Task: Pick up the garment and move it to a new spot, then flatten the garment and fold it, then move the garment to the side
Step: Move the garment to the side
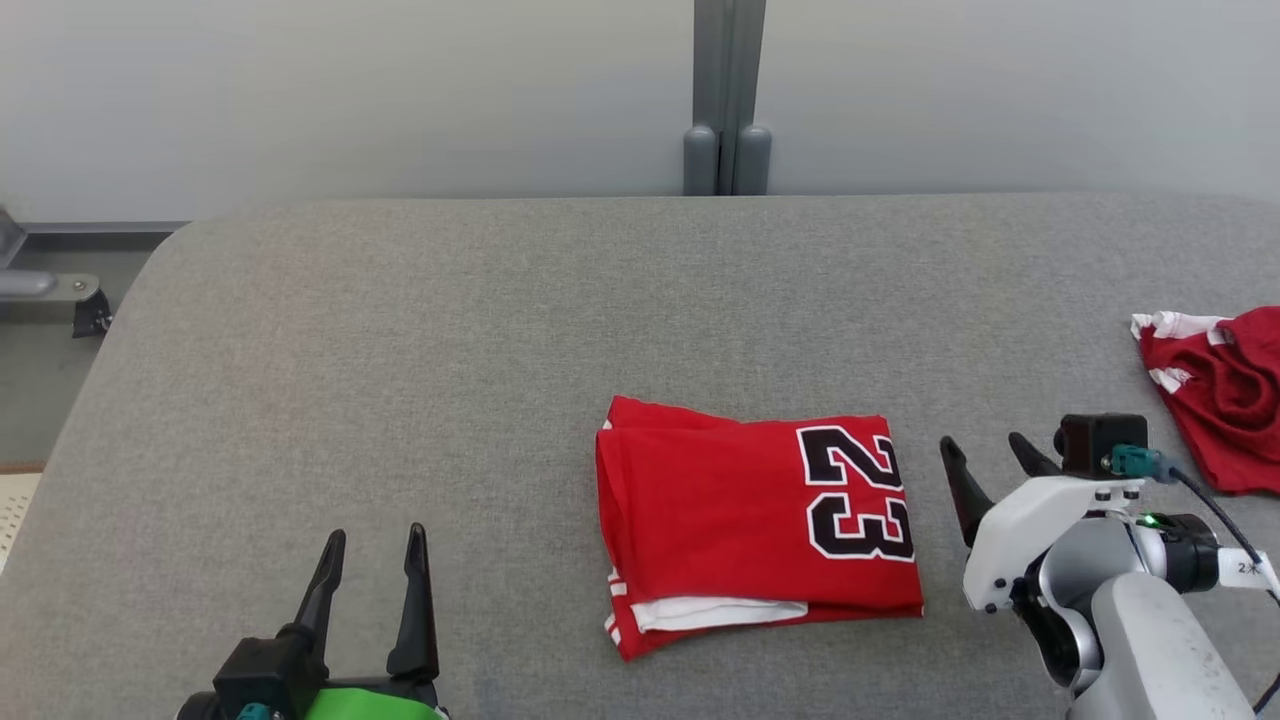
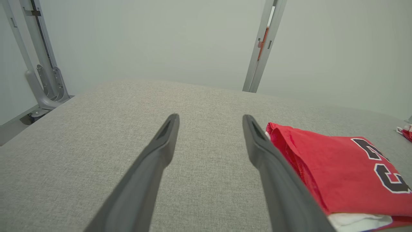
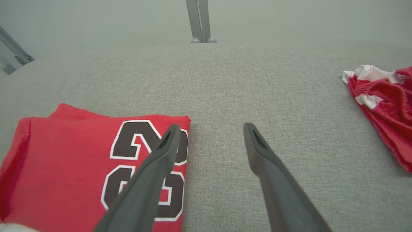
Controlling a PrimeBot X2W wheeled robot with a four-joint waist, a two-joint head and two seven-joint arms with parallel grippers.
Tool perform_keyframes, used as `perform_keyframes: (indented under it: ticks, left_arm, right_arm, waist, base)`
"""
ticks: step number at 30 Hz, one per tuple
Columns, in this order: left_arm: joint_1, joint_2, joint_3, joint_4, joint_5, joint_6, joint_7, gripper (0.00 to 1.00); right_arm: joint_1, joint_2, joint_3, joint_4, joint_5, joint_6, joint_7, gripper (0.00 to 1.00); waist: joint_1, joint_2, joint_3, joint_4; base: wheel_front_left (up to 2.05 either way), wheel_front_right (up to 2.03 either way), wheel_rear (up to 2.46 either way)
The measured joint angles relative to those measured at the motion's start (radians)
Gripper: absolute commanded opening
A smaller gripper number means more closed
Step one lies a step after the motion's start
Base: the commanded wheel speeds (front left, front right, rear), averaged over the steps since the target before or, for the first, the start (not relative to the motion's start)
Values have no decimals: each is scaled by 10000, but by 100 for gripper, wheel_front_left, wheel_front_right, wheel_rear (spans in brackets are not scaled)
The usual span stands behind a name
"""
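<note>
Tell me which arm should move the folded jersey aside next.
Right, probably: the right gripper is open, close beside the numbered edge of the folded jersey, while the left gripper, also open, sits farther off.

Jersey (image 1: 740, 520) is showing red w/ black 23 outlined in white, plus white trim. Tabletop (image 1: 400, 350) under jersey is showing plain grey. Crumpled cloth (image 1: 1225, 390) right of jersey is showing red & white.
</note>
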Motion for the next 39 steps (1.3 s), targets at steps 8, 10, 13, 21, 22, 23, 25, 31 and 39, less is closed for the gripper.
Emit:
perform_keyframes:
  ticks: [8, 10, 13, 21, 22, 23, 25, 31, 39]
  left_arm:
    - [-157, -21, 10, -33, 33, -4, 0, 100]
    - [-198, -23, 21, -42, 56, -8, 0, 100]
    - [-254, -25, 36, -50, 59, -31, 0, 100]
    - [-353, -27, 100, -69, 88, -46, 0, 100]
    - [-359, -27, 98, -75, 92, -46, 0, 100]
    - [-371, -27, 94, -81, 117, -46, 0, 100]
    - [-413, -29, 52, -104, 125, -46, 0, 100]
    - [-489, -35, -38, -253, 140, -29, -2, 100]
    - [-622, -42, -184, -408, 132, 13, -4, 100]
  right_arm:
    - [-430, -571, 514, 851, 1126, 4, 1868, 100]
    - [-487, -614, 579, 1137, 1430, 2, 2096, 100]
    - [-659, -658, 648, 1544, 1793, 2, 2265, 100]
    - [-1314, -589, 1018, 2481, 2173, 0, 1985, 83]
    - [-1405, -573, 1074, 2569, 2207, -2, 1931, 44]
    - [-1506, -558, 1152, 2673, 2224, 0, 1889, 37]
    - [-1684, -531, 1342, 2834, 2280, 0, 1756, 0]
    - [-2271, -669, 1613, 3160, 2382, 12, 1267, 0]
    - [-2927, -1392, 1419, 3147, 2336, 10, 800, 0]
  waist:
    - [0, 0, 308, 525]
    - [0, 0, 430, 655]
    - [0, 0, 606, 821]
    - [0, 0, 990, 1080]
    - [0, 0, 1018, 1080]
    - [0, 0, 1049, 1070]
    - [0, 0, 1091, 1014]
    - [0, 0, 1224, 585]
    - [1, 0, 1428, -615]
  base:
    - [0, 0, 0]
    - [0, 0, 0]
    - [0, 0, 0]
    - [0, 0, 0]
    - [0, 0, 0]
    - [0, 0, 0]
    - [0, 0, 0]
    - [0, 0, 0]
    - [0, 0, 0]
